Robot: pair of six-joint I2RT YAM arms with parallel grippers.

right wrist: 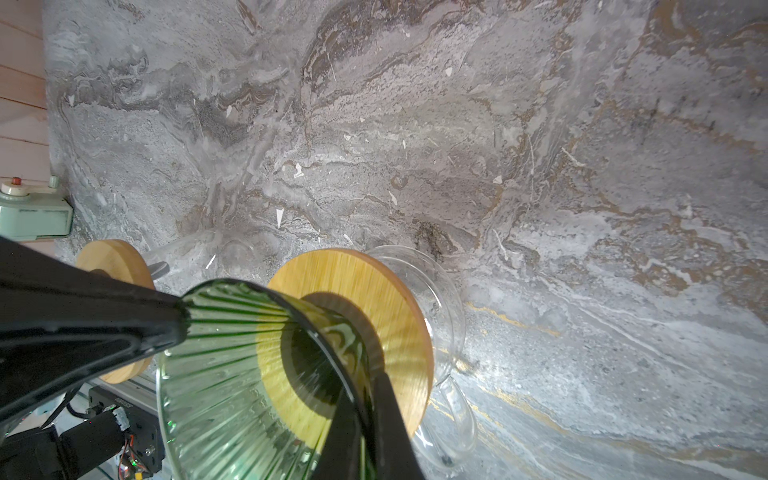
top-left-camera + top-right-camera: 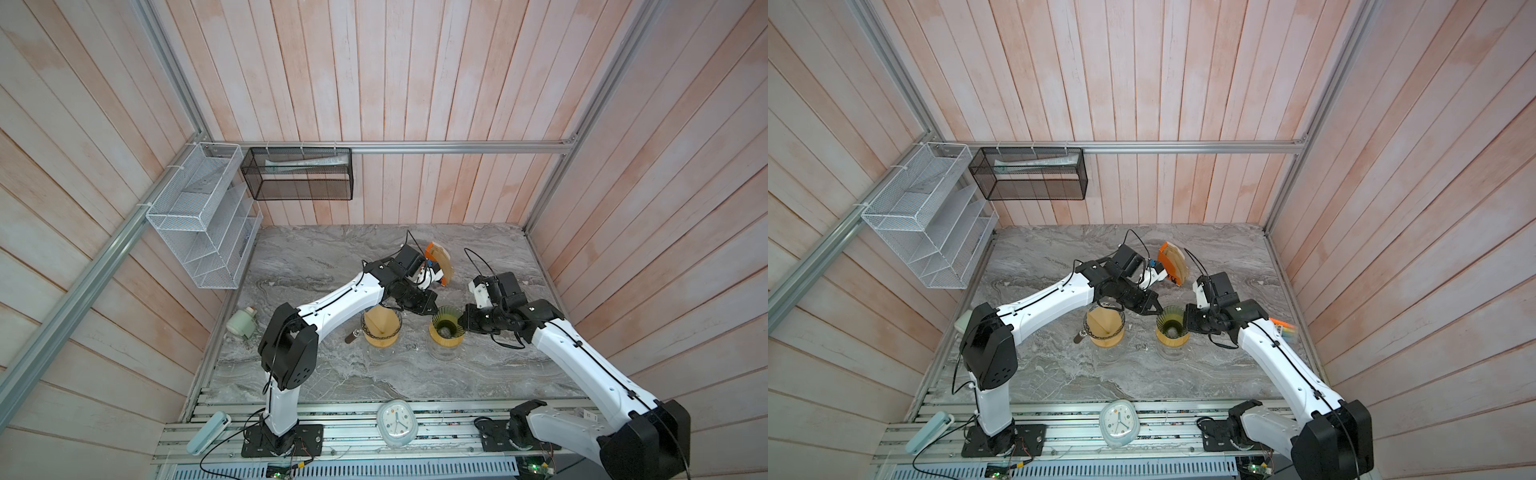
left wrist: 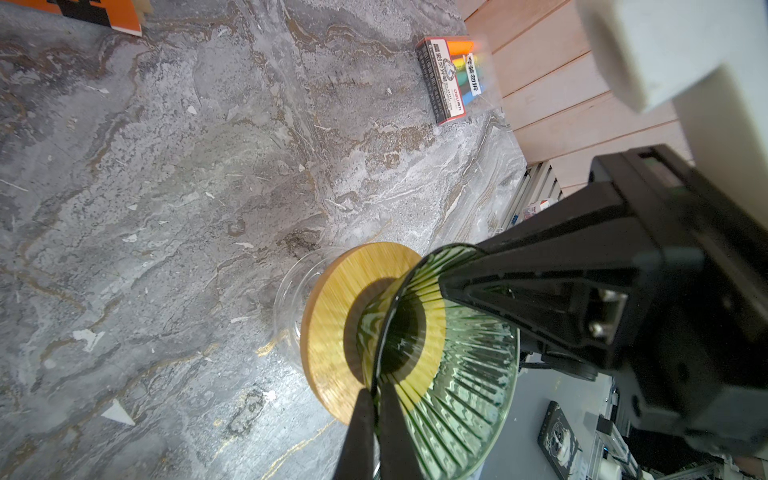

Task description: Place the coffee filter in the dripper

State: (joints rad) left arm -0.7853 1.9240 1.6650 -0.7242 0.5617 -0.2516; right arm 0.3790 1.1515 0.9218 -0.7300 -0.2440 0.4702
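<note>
Soft, even light is filling both top views, their edges bowing the pink wooden wall planks (image 2: 415, 83). In the left wrist view the green ribbed glass dripper (image 3: 469, 374) is shadowing its round bamboo base (image 3: 328, 324); a near white housing (image 3: 685, 50) is blurring.

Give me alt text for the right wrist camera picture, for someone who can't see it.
The right gripper pinches the rim of an empty green ribbed glass dripper, while the left gripper meets the rim's opposite side. The dripper's wooden ring rests on a clear glass jug on a grey marble counter.
</note>
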